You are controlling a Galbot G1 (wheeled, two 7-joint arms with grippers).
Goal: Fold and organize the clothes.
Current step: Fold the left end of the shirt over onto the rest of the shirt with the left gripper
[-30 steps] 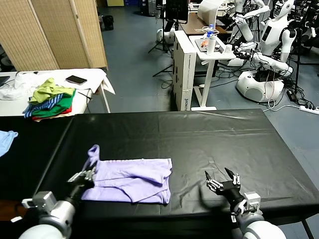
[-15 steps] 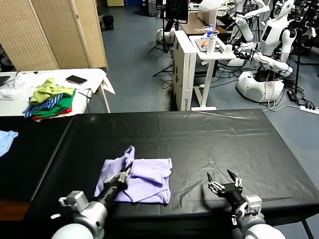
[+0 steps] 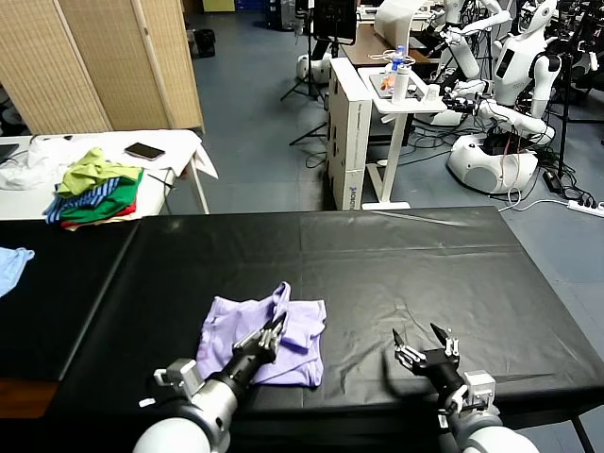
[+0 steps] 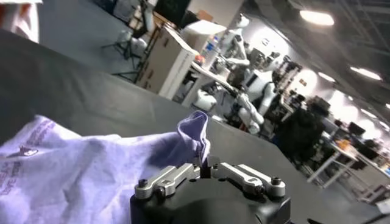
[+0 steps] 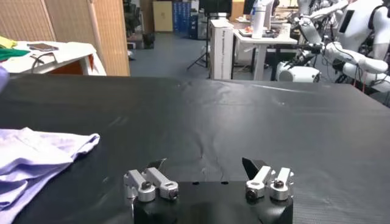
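Here, black table (image 3: 406, 255), busy robot lab

Worktop (image 3: 425, 274): black-covered, spanning lower frame.
On it: lavender T-shirt (image 3: 241, 326), lower centre-left; light blue garment (image 3: 11, 264), far left edge.

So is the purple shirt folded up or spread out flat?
Partly folded: the T-shirt lies bunched in layers on the black table, one edge lifted by the shut left gripper.

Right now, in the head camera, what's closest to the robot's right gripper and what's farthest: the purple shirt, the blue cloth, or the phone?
From the right gripper:
1. Purple shirt, on its left, same black table.
2. Blue cloth, left table edge.
3. Phone, white table behind.
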